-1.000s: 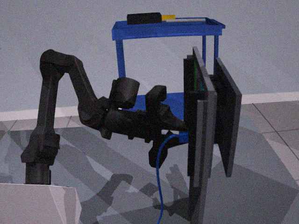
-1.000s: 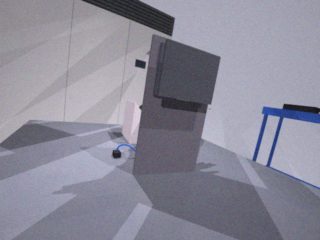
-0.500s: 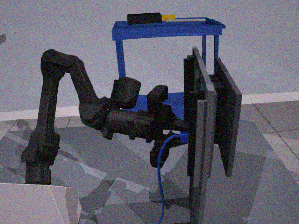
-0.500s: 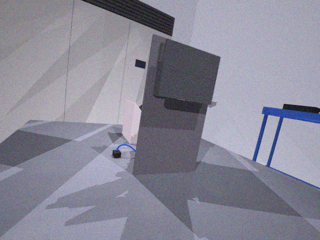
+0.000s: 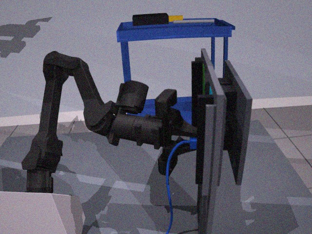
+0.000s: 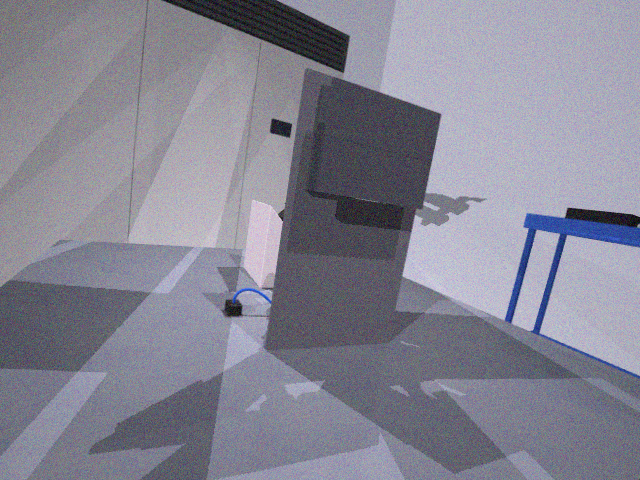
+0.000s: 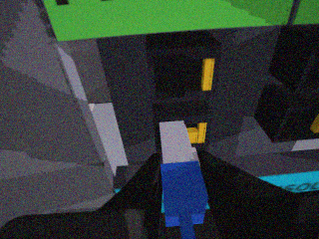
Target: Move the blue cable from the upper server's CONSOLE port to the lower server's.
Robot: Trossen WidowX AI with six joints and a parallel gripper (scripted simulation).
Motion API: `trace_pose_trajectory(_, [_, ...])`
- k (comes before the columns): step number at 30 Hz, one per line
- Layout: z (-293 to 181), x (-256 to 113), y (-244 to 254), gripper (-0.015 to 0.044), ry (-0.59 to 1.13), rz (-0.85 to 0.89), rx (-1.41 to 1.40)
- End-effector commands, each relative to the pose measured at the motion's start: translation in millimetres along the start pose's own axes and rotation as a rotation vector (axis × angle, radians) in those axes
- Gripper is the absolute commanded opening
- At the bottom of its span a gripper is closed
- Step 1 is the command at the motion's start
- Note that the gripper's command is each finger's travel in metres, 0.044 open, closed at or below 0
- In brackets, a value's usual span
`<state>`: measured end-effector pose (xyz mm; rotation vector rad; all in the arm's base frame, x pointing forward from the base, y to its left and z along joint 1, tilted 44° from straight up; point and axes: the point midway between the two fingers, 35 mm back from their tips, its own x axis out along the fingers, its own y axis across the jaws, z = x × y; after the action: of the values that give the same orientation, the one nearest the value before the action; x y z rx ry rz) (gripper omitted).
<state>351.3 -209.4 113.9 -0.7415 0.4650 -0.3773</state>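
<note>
From here I see matt black plastic on the arm [image 5: 94, 103], smooth blue paint on the cart [image 5: 173, 35] [image 6: 578, 229], and dull grey, metal-like panels [image 5: 220, 126] [image 6: 330, 294].

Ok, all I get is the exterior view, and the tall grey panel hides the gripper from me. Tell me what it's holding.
Observer: The gripper is shut on the blue plug.
Operator: Now give me the cable's path near the plug; I see just a short arc low down.
Observer: From the plug, the blue cable bows outward, then hangs down.
Operator: Check the plug's front end for me.
Observer: The wrist view shows its pale front end ahead of the blue body; whether it's seated in a port, I can't tell.
</note>
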Motion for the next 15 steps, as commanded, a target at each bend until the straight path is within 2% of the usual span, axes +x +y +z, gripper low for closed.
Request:
trace_pose_trajectory(1, [1.2,1.4,-3.1,0.0000,0.000,-0.013,0.004])
trace_pose_trajectory(15, [2.2,4.2,-3.1,0.0000,0.000,-0.014,0.004])
